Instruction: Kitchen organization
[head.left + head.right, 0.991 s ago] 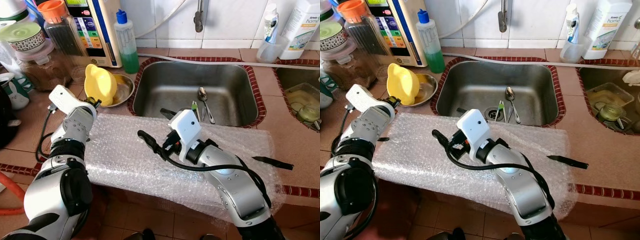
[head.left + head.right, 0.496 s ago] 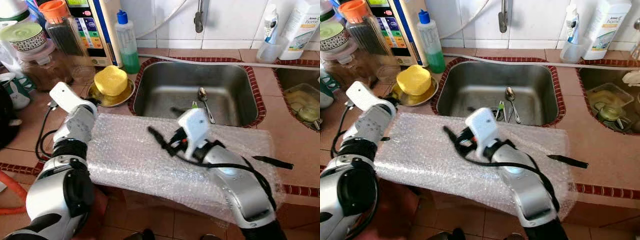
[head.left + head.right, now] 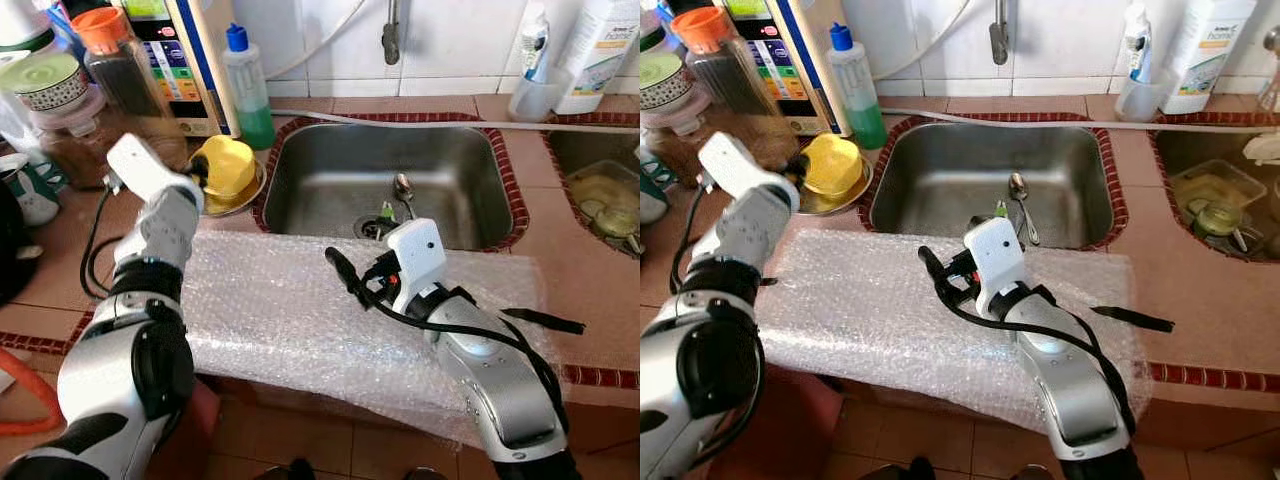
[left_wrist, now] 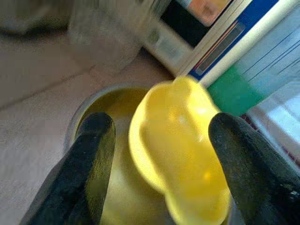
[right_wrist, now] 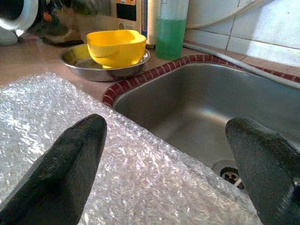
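Note:
A yellow bowl rests in a shallow steel dish on the counter left of the sink. My left gripper is right beside the bowl and open. In the left wrist view its fingers stand on either side of the yellow bowl, which looks tilted and blurred. My right gripper is open with nothing in it, over the bubble wrap at the sink's front edge. In the right wrist view the bowl sits open side up in the dish.
A spoon and a small green tool lie in the sink. A green soap bottle, jars and an appliance stand behind the dish. A black utensil lies on the counter at right. A second basin holds dishes.
The yellow bowl, held on edge above the dish a second ago, now lies in the dish with my left gripper close to it. My right gripper has moved right, toward the sink.

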{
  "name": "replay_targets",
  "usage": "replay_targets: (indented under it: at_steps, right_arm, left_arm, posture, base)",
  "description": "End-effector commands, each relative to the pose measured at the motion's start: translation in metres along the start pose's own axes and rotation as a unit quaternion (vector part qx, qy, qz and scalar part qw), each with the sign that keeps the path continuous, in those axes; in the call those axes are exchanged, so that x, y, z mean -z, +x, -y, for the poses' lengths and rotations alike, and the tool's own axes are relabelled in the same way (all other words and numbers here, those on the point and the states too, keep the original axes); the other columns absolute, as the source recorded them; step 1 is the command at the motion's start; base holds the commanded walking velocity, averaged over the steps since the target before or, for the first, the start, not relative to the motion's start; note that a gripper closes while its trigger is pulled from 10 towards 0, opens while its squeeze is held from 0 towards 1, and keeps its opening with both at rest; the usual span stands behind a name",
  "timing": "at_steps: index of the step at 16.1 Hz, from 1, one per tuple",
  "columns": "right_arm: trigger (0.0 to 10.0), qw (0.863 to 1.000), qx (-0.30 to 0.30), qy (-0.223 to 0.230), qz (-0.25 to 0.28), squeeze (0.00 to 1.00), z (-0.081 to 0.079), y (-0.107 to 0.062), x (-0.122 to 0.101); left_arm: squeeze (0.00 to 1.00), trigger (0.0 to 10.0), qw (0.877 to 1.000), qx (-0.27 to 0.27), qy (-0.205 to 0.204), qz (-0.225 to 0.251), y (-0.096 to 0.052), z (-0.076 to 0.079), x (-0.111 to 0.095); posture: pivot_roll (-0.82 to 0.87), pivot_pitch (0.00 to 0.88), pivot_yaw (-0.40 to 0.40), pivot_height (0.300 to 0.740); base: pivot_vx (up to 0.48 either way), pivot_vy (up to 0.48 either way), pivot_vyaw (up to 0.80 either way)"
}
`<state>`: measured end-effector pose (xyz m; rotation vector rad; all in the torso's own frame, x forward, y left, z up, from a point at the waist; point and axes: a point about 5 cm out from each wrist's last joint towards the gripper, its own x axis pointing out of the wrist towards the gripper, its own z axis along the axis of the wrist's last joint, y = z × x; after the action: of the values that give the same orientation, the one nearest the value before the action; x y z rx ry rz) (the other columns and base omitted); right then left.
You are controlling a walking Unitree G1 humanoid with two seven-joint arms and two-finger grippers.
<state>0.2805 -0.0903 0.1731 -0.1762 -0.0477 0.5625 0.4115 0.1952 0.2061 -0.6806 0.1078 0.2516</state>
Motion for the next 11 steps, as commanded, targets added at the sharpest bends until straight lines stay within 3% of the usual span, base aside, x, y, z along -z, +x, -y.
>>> replay_targets:
  at_steps: [1, 3, 4, 5, 11]
  right_arm:
    - [10.0, 1.000, -0.006, -0.007, 0.012, 0.84, -0.002, 0.001, -0.007]
    - [10.0, 1.000, -0.013, -0.008, 0.012, 0.84, -0.005, 0.002, -0.007]
    - [10.0, 1.000, -0.017, -0.009, 0.012, 0.85, -0.007, 0.002, -0.008]
    - [10.0, 1.000, -0.022, -0.009, 0.014, 0.84, -0.009, 0.003, -0.009]
    - [10.0, 0.999, -0.041, -0.008, 0.017, 0.85, -0.015, 0.008, -0.012]
  left_arm:
    - [1.00, 10.0, 1.000, -0.007, 0.009, 0.012, 0.001, 0.000, -0.005]
    - [1.00, 10.0, 1.000, 0.003, 0.018, -0.009, 0.000, 0.003, 0.002]
    - [0.27, 10.0, 0.999, 0.005, 0.026, -0.024, 0.000, 0.004, 0.009]
    - [0.00, 10.0, 0.999, 0.000, 0.031, -0.035, 0.000, 0.003, 0.016]
    - [0.00, 10.0, 0.997, -0.041, 0.035, -0.061, -0.002, -0.014, 0.036]
  posture:
    - [-0.40, 0.133, 0.166, 0.740]
    - [-0.39, 0.137, 0.162, 0.740]
    - [-0.39, 0.138, 0.160, 0.740]
    - [-0.39, 0.140, 0.157, 0.740]
    - [-0.37, 0.146, 0.153, 0.740]
  base:
    - [0.000, 0.000, 0.00]
    - [0.000, 0.000, 0.00]
    - [0.000, 0.000, 0.00]
    - [0.000, 0.000, 0.00]
    - [0.000, 0.000, 0.00]
